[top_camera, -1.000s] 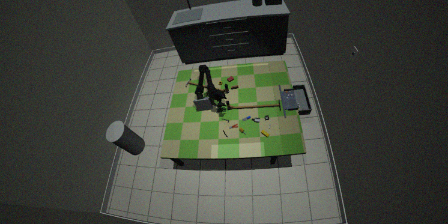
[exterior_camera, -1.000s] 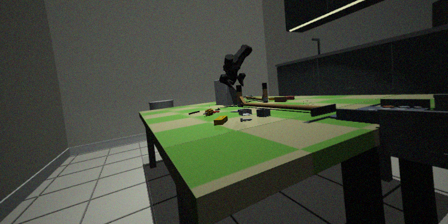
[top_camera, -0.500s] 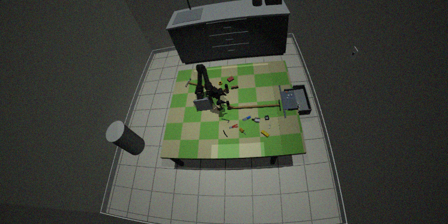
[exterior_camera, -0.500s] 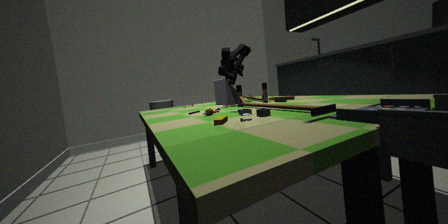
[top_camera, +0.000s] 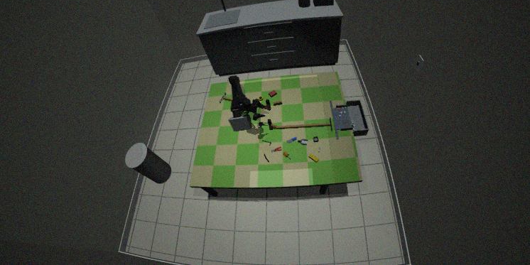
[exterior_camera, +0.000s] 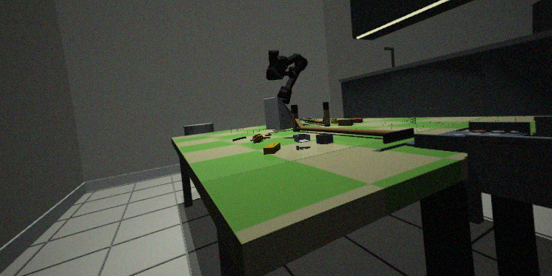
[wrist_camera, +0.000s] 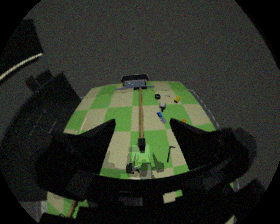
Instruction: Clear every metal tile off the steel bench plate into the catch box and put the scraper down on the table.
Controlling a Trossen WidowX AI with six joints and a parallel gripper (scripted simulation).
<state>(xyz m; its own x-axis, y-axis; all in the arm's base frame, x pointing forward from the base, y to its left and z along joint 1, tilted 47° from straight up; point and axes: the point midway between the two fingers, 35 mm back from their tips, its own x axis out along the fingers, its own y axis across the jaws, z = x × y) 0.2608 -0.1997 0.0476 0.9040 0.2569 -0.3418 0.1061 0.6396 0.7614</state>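
Note:
The long scraper (top_camera: pixel 304 126) (exterior_camera: pixel 347 130) (wrist_camera: pixel 141 112) lies with its wooden shaft across the table. Its upright dark grip (top_camera: pixel 270 123) (exterior_camera: pixel 294 109) (wrist_camera: pixel 142 144) is at the near end, and its dark blade (top_camera: pixel 330 123) (exterior_camera: pixel 398 135) is at the plate's near edge. Several small pale tiles (top_camera: pixel 342 113) and an orange one sit on the steel bench plate (top_camera: pixel 342 124). The dark catch box (top_camera: pixel 365 120) (wrist_camera: pixel 135 77) adjoins the plate's far end. My gripper (top_camera: pixel 263 111) (wrist_camera: pixel 143 121) is open and empty, raised above and behind the scraper's grip, not touching it.
A shorter wooden-handled tool with an upright grip (top_camera: pixel 268 104) (exterior_camera: pixel 326 109) lies beside the scraper. Red pliers (top_camera: pixel 276 149), a blue-handled tool (top_camera: pixel 293 139) and a yellow block (top_camera: pixel 313 158) (exterior_camera: pixel 271 148) lie on the other side. A red block (top_camera: pixel 273 93) lies toward the counter.

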